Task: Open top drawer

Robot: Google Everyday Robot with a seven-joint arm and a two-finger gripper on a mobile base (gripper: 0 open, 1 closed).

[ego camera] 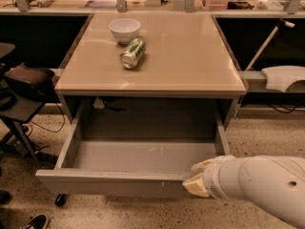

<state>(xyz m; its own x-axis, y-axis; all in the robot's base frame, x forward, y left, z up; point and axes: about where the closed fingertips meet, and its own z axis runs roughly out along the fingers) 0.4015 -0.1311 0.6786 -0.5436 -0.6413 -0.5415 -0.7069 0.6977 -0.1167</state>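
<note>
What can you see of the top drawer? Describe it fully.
The top drawer is a shallow grey box with a flat, handleless front, seemingly painted metal. It stands pulled far out from under the tan table, a small white item and a black cord visible at the back left inside, white scuffs right of centre. The gripper rests against its front panel's right end.

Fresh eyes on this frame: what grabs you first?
The wide grey top drawer stands far open under the beige table. The robot's white arm enters from the lower right, its gripper at the right end of the drawer's front panel. On the tabletop's rear left, a green can lies on its side just in front of a small white bowl.
</note>
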